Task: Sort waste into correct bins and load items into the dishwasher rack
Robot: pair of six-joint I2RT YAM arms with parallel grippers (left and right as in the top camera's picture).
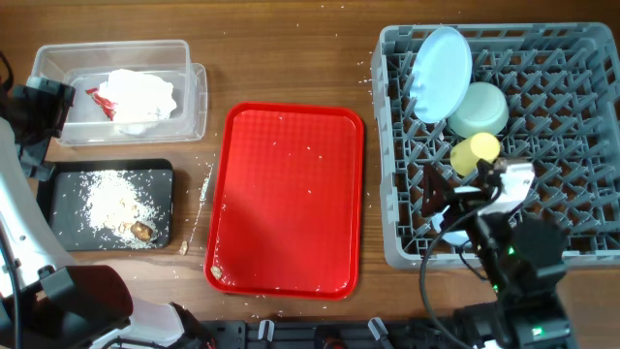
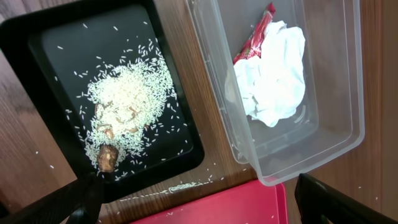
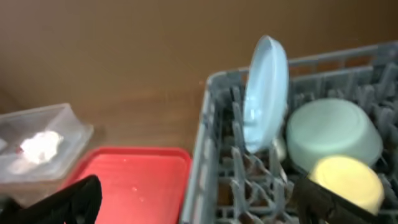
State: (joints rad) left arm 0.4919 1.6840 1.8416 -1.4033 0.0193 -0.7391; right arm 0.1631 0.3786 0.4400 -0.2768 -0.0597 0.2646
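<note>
The clear tub [image 1: 194, 97] holds crumpled white napkins [image 1: 140, 97] and a red-and-white wrapper [image 2: 252, 40]. The black tray [image 1: 66, 218] holds whitish crumbs [image 2: 127, 99] and a brown scrap [image 2: 107, 157]. The grey rack [image 1: 387, 145] holds an upright light blue plate [image 1: 441, 73], a pale green bowl [image 1: 480, 109] and a yellow cup [image 1: 475, 152]. My left gripper [image 2: 205, 208] is open and empty above the tub and black tray. My right gripper [image 3: 199, 205] is open and empty over the rack's front left part. The blue bowl is partly in view in the rack; the fork and spoon are not in view.
The flat red tray [image 1: 286, 199] lies between the bins and the rack, with a few crumbs on it. Loose crumbs lie on the wooden table between the black tray and the red tray [image 2: 186, 185].
</note>
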